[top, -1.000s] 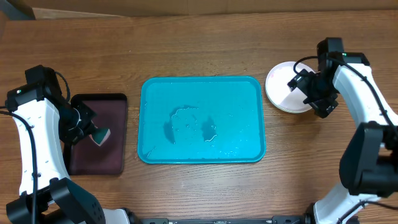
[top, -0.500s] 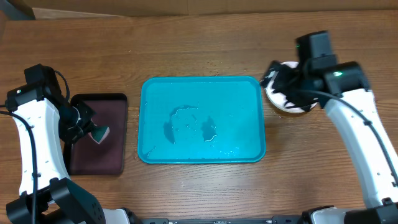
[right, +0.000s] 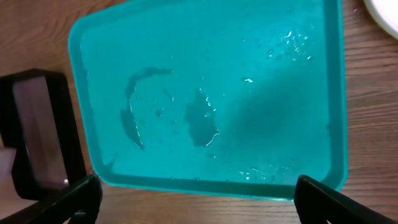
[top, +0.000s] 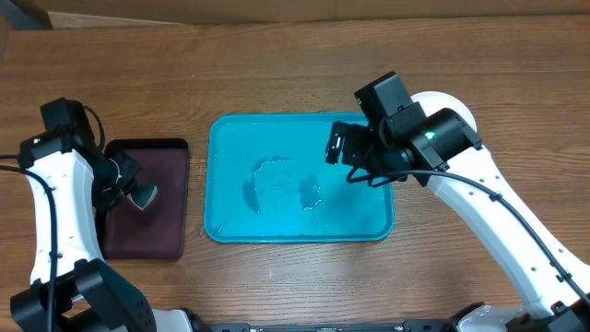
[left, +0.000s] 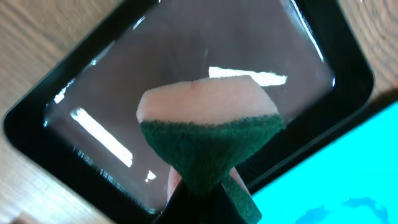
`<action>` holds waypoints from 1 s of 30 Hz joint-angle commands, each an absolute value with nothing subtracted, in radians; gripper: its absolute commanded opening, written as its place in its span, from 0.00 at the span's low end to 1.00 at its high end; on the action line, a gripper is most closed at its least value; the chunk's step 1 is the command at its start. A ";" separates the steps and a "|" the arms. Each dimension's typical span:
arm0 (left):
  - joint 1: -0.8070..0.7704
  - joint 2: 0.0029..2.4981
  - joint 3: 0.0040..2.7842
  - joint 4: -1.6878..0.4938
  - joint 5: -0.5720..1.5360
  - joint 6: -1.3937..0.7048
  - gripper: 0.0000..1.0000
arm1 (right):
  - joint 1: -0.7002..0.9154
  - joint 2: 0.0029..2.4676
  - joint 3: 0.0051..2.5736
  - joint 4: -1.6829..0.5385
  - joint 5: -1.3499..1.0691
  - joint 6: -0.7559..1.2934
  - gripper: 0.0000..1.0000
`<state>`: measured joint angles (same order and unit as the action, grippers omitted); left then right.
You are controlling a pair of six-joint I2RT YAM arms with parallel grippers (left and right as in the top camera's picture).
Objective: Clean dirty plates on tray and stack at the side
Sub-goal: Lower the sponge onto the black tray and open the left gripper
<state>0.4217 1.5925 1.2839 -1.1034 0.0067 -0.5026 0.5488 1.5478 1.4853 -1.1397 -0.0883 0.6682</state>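
The tray (top: 300,177) sits mid-frame on the table (top: 277,65), wet with puddles. The plates (top: 456,109) are stacked at upper right, mostly hidden behind the arm. The right gripper (top: 355,157) hangs over the tray's right side, fingers spread wide, holding nothing. The left gripper (top: 129,189) pinches a sponge (left: 208,134) above the small dark tray (top: 147,207) at left.

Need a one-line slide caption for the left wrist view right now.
Left gripper holds a green-and-white sponge above the dark maroon tray, with a corner of the turquoise tray at lower right.
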 commanded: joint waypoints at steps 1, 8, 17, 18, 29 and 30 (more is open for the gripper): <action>0.428 1.620 1.229 -1.047 -0.007 -0.523 0.04 | 0.586 1.548 1.497 -1.142 -0.073 0.682 1.00; 0.426 1.711 1.166 -0.963 0.027 -0.524 0.04 | 0.636 1.547 1.497 -1.143 -0.073 0.689 1.00; 0.426 1.752 1.184 -1.000 0.117 -0.522 1.00 | 0.647 1.505 1.497 -1.158 -0.068 0.704 1.00; 0.427 1.752 1.194 -1.011 0.136 -0.523 1.00 | 0.647 1.493 1.497 -1.158 -0.068 0.704 1.00; 0.443 1.646 1.418 -1.298 0.263 -0.516 1.00 | 0.647 1.214 1.497 -1.299 0.045 0.708 1.00; 0.443 1.604 1.417 -1.305 0.262 -0.515 1.00 | 0.647 1.176 1.497 -1.331 0.057 0.707 1.00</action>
<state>0.4397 1.7088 1.3876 -1.2846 0.2256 -0.5205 0.6430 1.2671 1.4849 -1.2976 -0.0151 0.7033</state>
